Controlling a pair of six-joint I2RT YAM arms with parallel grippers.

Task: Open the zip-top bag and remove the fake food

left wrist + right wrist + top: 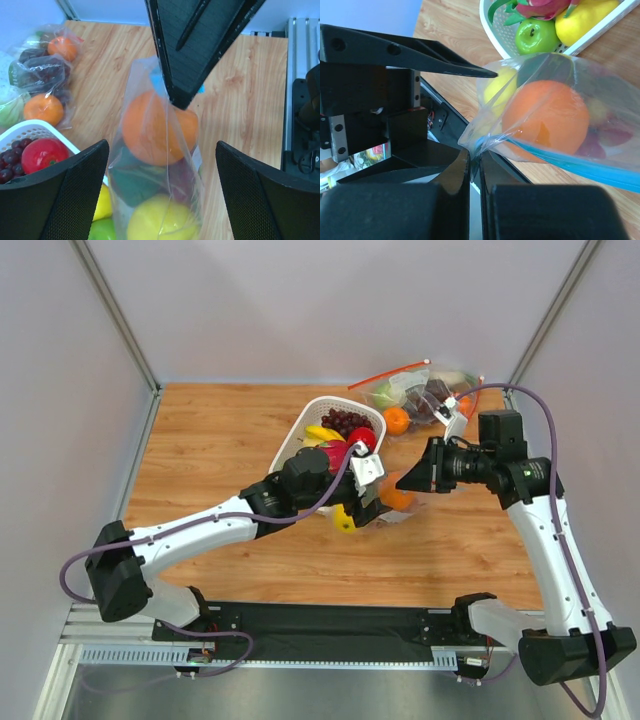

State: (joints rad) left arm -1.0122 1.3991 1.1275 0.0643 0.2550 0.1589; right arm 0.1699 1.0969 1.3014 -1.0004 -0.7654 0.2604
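Although the zip-top bag (160, 170) is held up between the two arms, nothing of the task proper looks done yet. At the left of the top view, the left arm reaches in toward the middle of the surface (220, 450), alongside the white basket (37, 131) of other produce. The left gripper (161, 149) is spread wide. In its wrist view the two black fingers (60, 195) stand on either side of the bag, apart from the plastic and gripping nothing. The bag stands between them, just beside the basket; whether its bottom rests on the surface I cannot tell. The fake food (155, 127) is all inside: an orange on top, a dark green piece under it, a yellow lemon lowest, and something reddish behind.

Further right, the right gripper (475, 159) is pressed together on one corner of the bag's mouth, pinching the plastic where the teal zip strip (570, 164) ends. That strip runs as a single line in the right wrist view, so I judge the seal to be closed, though its far end is out of frame. At the upper right a second bag (420, 392) with a red-orange strip lies well apart.

Nearly everything remains. The left gripper needs a hold on the opposite lip, the zip must be pulled apart, and each piece must be taken out.
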